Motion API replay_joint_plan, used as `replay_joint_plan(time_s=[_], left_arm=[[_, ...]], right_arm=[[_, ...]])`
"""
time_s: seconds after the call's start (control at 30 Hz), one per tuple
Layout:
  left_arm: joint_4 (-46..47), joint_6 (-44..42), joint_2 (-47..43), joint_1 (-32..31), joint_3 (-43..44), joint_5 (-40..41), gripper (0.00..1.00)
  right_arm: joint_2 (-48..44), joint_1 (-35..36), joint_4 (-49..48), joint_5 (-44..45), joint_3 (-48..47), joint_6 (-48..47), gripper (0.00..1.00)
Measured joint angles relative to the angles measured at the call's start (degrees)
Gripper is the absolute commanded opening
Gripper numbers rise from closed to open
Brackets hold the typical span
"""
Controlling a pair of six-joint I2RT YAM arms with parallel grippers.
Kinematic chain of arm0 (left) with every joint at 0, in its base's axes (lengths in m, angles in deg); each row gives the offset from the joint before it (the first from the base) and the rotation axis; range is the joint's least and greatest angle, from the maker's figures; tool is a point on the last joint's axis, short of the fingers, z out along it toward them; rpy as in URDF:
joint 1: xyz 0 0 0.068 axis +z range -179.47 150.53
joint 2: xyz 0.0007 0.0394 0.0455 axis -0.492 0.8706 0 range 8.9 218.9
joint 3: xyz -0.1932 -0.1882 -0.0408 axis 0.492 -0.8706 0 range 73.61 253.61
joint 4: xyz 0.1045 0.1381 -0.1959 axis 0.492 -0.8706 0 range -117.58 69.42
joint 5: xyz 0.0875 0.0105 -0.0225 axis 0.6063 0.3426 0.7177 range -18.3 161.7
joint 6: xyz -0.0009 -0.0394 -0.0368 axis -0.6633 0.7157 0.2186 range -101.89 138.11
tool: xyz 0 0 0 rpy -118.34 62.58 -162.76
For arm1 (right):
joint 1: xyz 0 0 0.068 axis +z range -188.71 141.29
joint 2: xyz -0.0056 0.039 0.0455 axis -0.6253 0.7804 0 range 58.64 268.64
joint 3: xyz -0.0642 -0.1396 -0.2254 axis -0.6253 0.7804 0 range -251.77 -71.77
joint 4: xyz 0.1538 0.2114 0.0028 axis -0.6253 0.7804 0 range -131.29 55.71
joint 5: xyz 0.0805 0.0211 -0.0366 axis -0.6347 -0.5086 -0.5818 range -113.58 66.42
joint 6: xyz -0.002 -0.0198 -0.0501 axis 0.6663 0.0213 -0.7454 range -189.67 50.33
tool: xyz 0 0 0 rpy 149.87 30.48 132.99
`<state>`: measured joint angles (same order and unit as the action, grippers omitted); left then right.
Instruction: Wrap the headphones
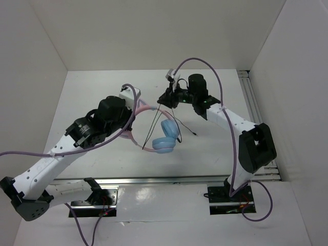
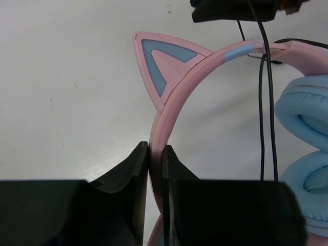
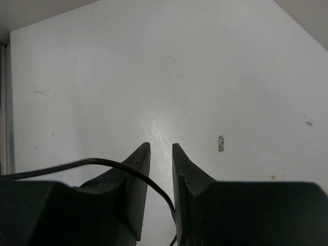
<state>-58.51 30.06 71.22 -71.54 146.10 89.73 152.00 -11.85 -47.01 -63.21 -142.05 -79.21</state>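
The left arm point(image 1: 51, 164) reaches forward and inward from its base, its wrist angled down over the middle of the tabletop point(image 1: 97, 87). Its jaws are clenched on the pink headband point(image 2: 177, 97) of the headphones point(image 1: 165, 138), just below the cat ear point(image 2: 159, 64). The two light-blue ear cups point(image 2: 305, 148) sit close together near the tabletop's centre, between the two arms.

The right arm point(image 1: 230, 120) bends at the elbow and stretches in from the right, its wrist close above the top of the headband. Its jaws stand slightly parted. The thin black cord point(image 3: 102, 163) crosses one finger and drops into the narrow gap, which is wider than the cord. Two strands of cord hang past the headband.
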Motion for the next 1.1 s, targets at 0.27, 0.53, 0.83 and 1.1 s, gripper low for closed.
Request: replay_joint_plan(time_s=[0.27, 0.53, 0.83, 1.1], left_arm=[[-6.6, 1.2, -1.7, -1.0, 5.0, -5.3, 0.00], [-9.3, 3.1, -1.7, -1.0, 6.2, -7.0, 0.00], [-15.8, 9.9, 0.1, -1.1, 13.1, 0.7, 0.00], [-21.1, 16.2, 1.0, -1.1, 16.7, 6.9, 0.00]], right_arm=[[5.4, -4.0, -16.1, -4.2, 2.4, 10.3, 0.59], [15.1, -4.3, -33.9, -8.4, 4.5, 23.5, 0.72], [18.5, -4.2, -54.7, -11.2, 11.7, 36.0, 0.75], [9.5, -4.4, -52.8, -4.9, 23.9, 31.4, 0.72]])
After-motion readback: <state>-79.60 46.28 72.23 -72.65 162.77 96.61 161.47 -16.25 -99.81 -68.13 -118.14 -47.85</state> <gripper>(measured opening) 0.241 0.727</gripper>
